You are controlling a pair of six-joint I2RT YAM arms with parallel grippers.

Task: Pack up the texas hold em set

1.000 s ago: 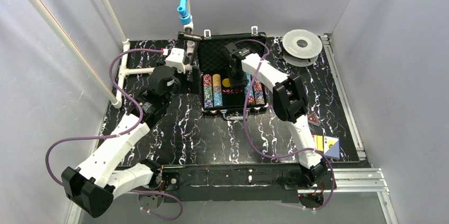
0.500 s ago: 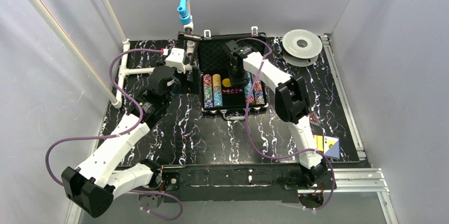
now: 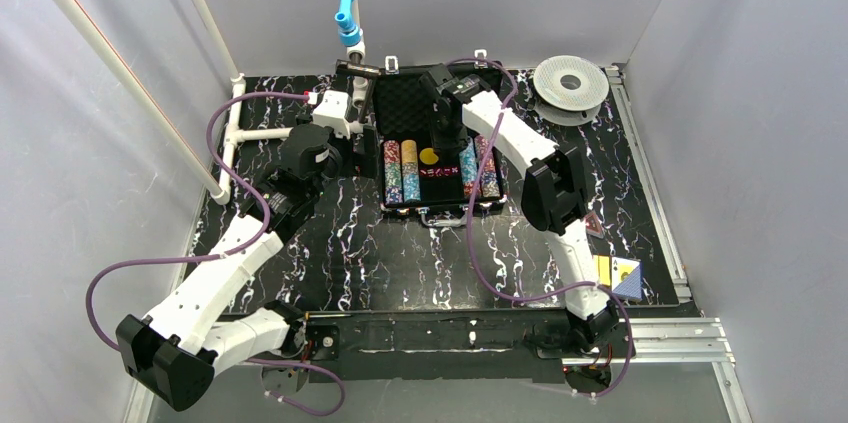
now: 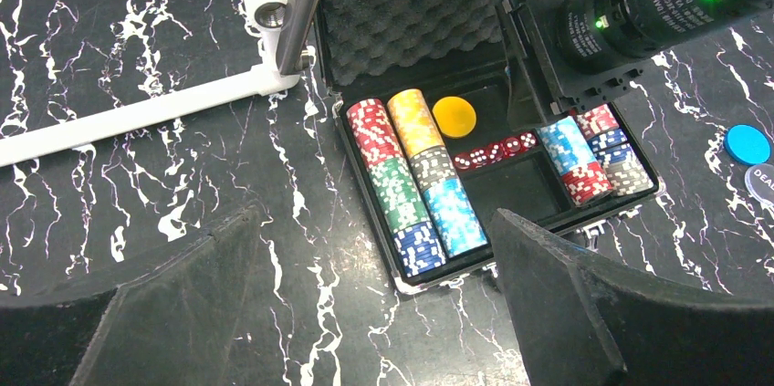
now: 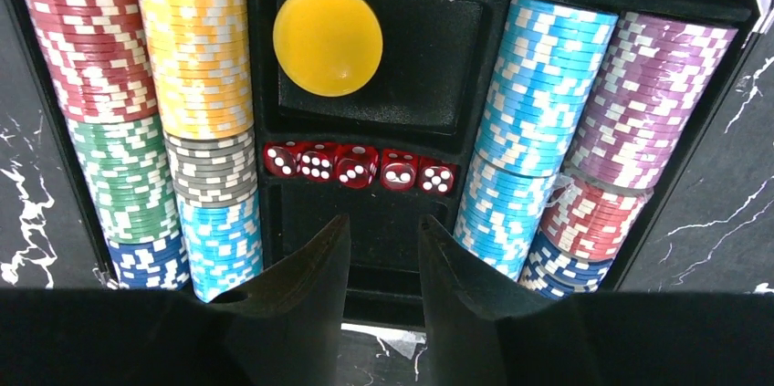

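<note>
Honestly, going from the near edge of the tabletop (image 3: 400, 263), some flat coloured pieces (image 3: 614, 273) lay by the right arm's base, too small for me to say what they were. Further in sat the briefcase (image 3: 437, 209), open in the middle of the tabletop with its handle (image 3: 432, 222) facing the arms. The left hand (image 4: 374, 217) hovered off its left side with the fingers spread wide and nothing in them. The right hand (image 5: 383, 222) hung right over the tray, fingers partly apart with only empty space between. Inside, the chip rows (image 5: 192, 48) filled both sides, the red dice (image 5: 356, 167) sat in a line across the centre, and the yellow disc (image 5: 327, 39) lay in the pocket behind them. The blue disc (image 4: 747, 142) was out on the tabletop to the right of the case, next to a white disc (image 4: 762, 181). My guess: those discs are thin, hard and slick, so pinch across the edge rather than press down. Loaded with chips, the case is probably heavy and stiff, and the rows would spill if tipped before latching. I'd shut the foam lid (image 4: 411, 12) by pushing its far edge. Beyond, a spool (image 3: 570, 83) sat in the far right corner.
</note>
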